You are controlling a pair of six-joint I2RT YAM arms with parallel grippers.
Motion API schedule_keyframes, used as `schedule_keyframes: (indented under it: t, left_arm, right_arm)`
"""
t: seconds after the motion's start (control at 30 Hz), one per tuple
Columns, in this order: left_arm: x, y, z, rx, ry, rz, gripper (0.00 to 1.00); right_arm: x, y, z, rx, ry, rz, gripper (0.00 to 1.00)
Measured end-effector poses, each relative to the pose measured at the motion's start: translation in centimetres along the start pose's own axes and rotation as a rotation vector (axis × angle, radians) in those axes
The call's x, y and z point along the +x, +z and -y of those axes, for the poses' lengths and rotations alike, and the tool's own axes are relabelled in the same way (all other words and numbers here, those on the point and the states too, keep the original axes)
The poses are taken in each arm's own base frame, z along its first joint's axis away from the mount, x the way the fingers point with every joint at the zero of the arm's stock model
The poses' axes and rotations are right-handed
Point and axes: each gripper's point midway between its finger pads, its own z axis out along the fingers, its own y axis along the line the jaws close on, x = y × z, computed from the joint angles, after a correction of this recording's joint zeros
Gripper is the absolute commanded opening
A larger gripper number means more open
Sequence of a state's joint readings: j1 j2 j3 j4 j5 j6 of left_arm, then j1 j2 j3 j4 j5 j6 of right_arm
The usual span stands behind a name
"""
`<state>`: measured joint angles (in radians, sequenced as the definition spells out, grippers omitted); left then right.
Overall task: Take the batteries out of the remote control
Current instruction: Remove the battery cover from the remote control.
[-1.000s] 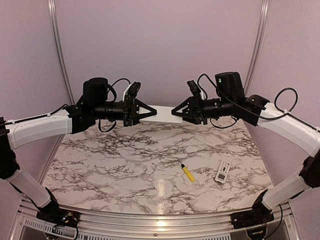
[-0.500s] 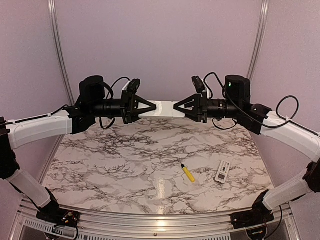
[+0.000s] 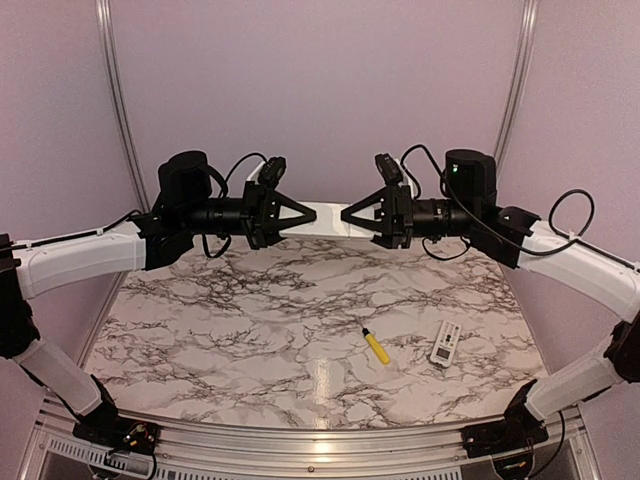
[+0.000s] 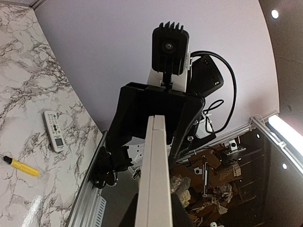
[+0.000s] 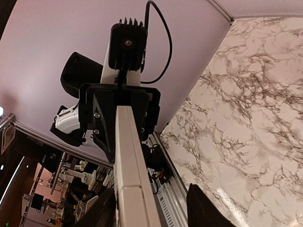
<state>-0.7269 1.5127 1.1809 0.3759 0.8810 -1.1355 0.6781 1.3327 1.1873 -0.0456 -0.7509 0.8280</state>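
Both arms are raised and reach toward each other over the far side of the marble counter (image 3: pixel 250 320). Between them a long white remote control (image 3: pixel 325 216) is held level in the air, well above the surface. The left hand (image 3: pixel 305 218) is pressed together on one end of it. In the right wrist view that end sits squarely within the black jaw frame. The right hand (image 3: pixel 345 215) is spread about the other end and is not clamping it. In its own wrist view one dark finger (image 5: pixel 203 210) stands clearly apart from the white edge, while the opposite finger lies just beside it. A cross seam shows on the remote's narrow edge near the right hand. Both wrist views show the body edge-on only, so it cannot be told whether the batteries are inside it. On the counter, toward the right front, lies a yellow-handled screwdriver (image 3: pixel 376 346) with its dark tip pointing away from the arm bases. Near it, further right and not touching it, a small white remote (image 3: pixel 445 343) lies flat with its buttons and display facing up. Both items are well apart from either hand.
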Motion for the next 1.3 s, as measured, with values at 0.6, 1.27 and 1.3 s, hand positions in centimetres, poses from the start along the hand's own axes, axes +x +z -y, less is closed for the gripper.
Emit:
schedule_keyframes:
  t: [0.6, 1.27, 1.3]
  left_arm:
    - [0.5, 0.1, -1.9, -0.074, 0.01, -0.001, 0.0]
    - [0.7, 0.0, -3.2, -0.127, -0.014, 0.001, 0.0]
    - [0.7, 0.0, -3.3, -0.13, -0.015, 0.002, 0.0]
  right_arm:
    - [0.3, -1.5, 1.7, 0.213, -0.011, -0.048, 0.7]
    - [1.3, -1.4, 4.6, 0.371, -0.016, -0.106, 0.58]
    - [1.3, -1.4, 4.7, 0.378, -0.019, -0.106, 0.57]
